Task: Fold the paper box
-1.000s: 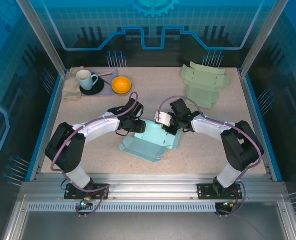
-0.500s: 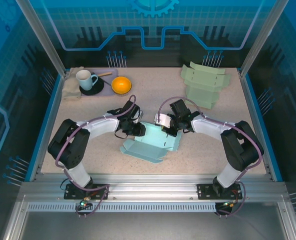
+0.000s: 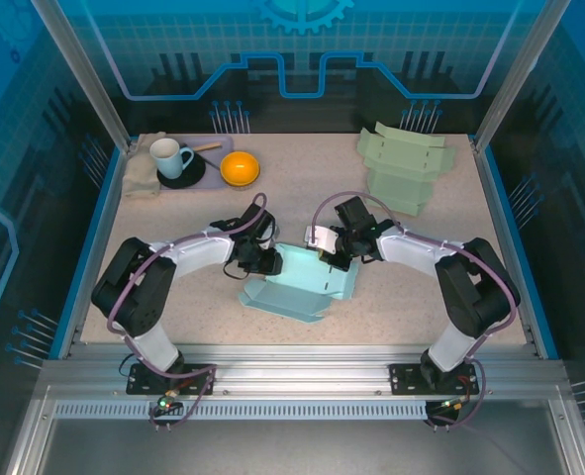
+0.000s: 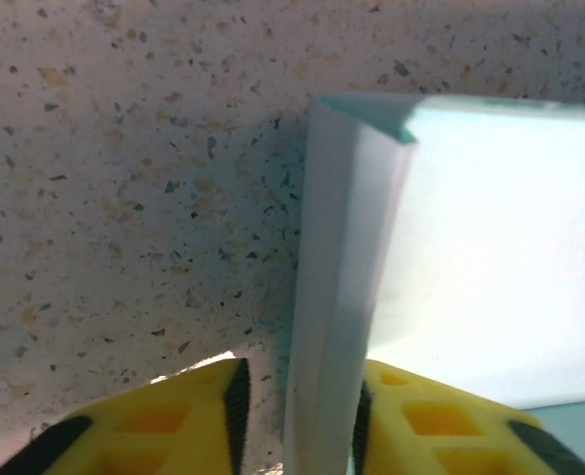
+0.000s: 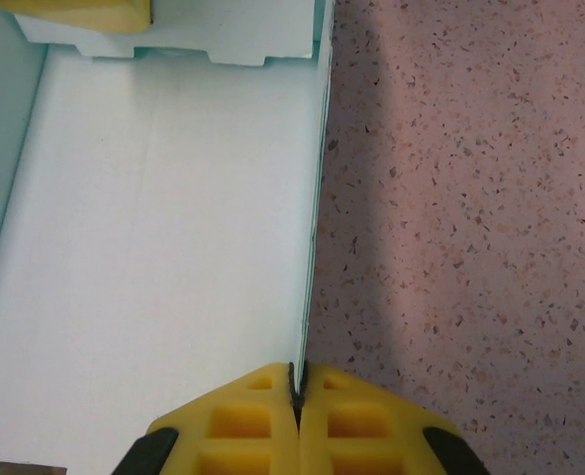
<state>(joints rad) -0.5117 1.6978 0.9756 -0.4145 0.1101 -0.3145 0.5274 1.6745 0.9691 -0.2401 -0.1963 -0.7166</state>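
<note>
The pale blue paper box (image 3: 302, 284) lies half folded at the table's middle, its front flap spread toward the near edge. My left gripper (image 3: 269, 261) is at its left end. In the left wrist view the jaws (image 4: 297, 416) are open astride an upright doubled wall (image 4: 341, 277); the right pad touches it, and bare table shows between it and the left pad. My right gripper (image 3: 324, 255) is at the box's back right. Its yellow fingertips (image 5: 297, 381) are shut on the thin edge of a wall, beside the white inner panel (image 5: 173, 247).
A stack of flat pale green box blanks (image 3: 403, 168) lies at the back right. At the back left are a light blue mug (image 3: 168, 156) on a dark saucer, an orange bowl (image 3: 240, 168) and a beige cloth (image 3: 141, 178). Blue rails edge the table.
The left gripper's jaws have narrowed around the box's left wall and the wrist has settled a little lower. The right gripper has kept its pinch and place.
</note>
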